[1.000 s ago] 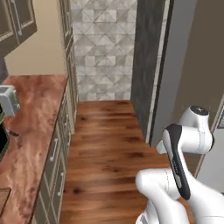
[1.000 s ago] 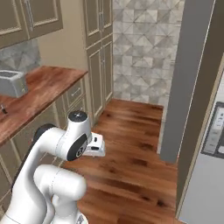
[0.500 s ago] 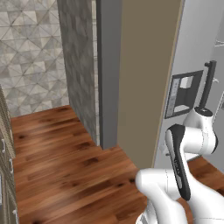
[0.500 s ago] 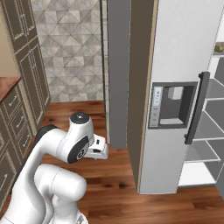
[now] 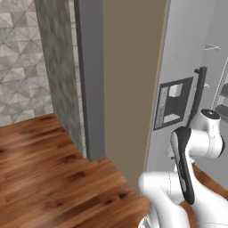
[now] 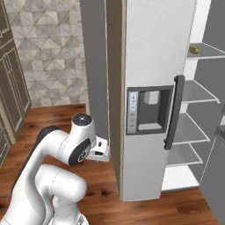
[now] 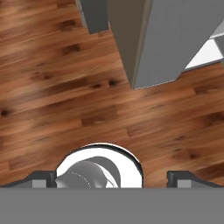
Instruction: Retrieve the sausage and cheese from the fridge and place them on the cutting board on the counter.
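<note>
The fridge (image 6: 154, 52) stands just ahead of me, light grey, with a water dispenser (image 6: 147, 110) and a dark vertical handle (image 6: 173, 112) on its shut left door. Its right side is open and shows white shelves (image 6: 193, 92). The cheese (image 6: 194, 49), a small yellowish chunk, lies on an upper shelf. My gripper (image 7: 111, 178) is open, with nothing between its fingertips (image 7: 41, 177), and points down at the wood floor beside the fridge's lower corner (image 7: 162, 39). The hand (image 6: 101, 149) is tucked close to the arm. The sausage, the cutting board and the counter are out of view.
A tall grey panel (image 6: 92, 66) flanks the fridge on the left. Beyond it is a tiled wall (image 6: 48, 48), with beige tall cabinets (image 6: 9, 83) at far left. The open right fridge door (image 6: 215, 176) stands at the lower right. Wood floor (image 5: 49, 169) spreads in front.
The whole picture has swung right as the base turned: the counter and cabinets slid out and the fridge came in close. The arm keeps its folded pose and the gripper stays open.
</note>
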